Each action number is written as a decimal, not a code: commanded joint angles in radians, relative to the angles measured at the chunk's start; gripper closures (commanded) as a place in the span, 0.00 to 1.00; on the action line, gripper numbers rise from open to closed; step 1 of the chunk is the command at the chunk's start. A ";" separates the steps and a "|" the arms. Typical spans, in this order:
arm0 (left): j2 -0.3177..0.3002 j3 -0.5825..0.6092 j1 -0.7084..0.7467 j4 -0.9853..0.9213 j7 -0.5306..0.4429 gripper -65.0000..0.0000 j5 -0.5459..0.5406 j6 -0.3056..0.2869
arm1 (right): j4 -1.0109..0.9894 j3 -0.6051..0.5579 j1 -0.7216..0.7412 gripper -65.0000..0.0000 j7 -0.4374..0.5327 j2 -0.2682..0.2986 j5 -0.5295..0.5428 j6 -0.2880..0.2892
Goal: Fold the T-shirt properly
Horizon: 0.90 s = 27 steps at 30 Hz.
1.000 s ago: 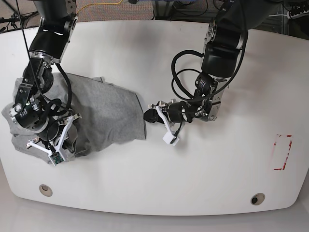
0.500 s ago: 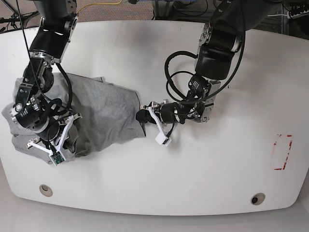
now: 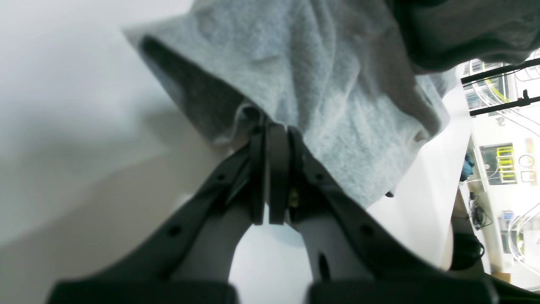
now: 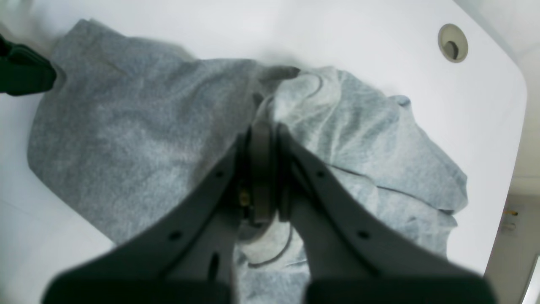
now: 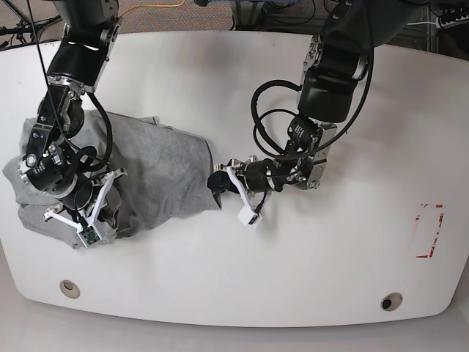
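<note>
Left gripper is shut beside the soft grey cotton T-shirt edge; right gripper pinches shut near its collar. Move slowly, left gripper only, staying low.

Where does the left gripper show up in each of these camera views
Base: left gripper at centre, its tip at the T-shirt's right edge.
Left wrist: bottom centre, jaws shut beside the shirt's edge.
Right wrist: dark tip at the far left edge, by the shirt's corner.
Shared landmark: the grey T-shirt.
</note>
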 commanded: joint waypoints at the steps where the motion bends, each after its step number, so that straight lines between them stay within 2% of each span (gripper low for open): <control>1: -0.017 -0.010 -0.023 0.064 -0.004 1.00 -0.024 -0.015 | 0.009 0.010 0.024 1.00 0.020 0.011 0.004 -0.002; 3: -0.064 -0.028 -0.002 0.184 0.011 1.00 -0.029 -0.017 | 0.013 0.009 0.027 1.00 0.018 0.013 0.005 -0.002; 11: -0.161 -0.056 0.034 0.344 0.053 1.00 -0.051 -0.020 | 0.015 0.021 0.023 1.00 0.018 0.012 0.003 -0.002; 13: -0.208 -0.062 0.052 0.400 0.060 1.00 -0.070 -0.019 | 0.025 0.020 0.025 1.00 0.021 0.014 0.005 -0.002; 17: -0.239 -0.072 0.066 0.438 0.066 1.00 -0.083 -0.019 | 0.026 0.022 0.026 1.00 0.021 0.016 0.005 -0.002; 27: -0.265 -0.100 0.098 0.583 0.126 1.00 -0.069 -0.021 | 0.017 0.016 0.032 1.00 0.033 0.016 0.003 -0.002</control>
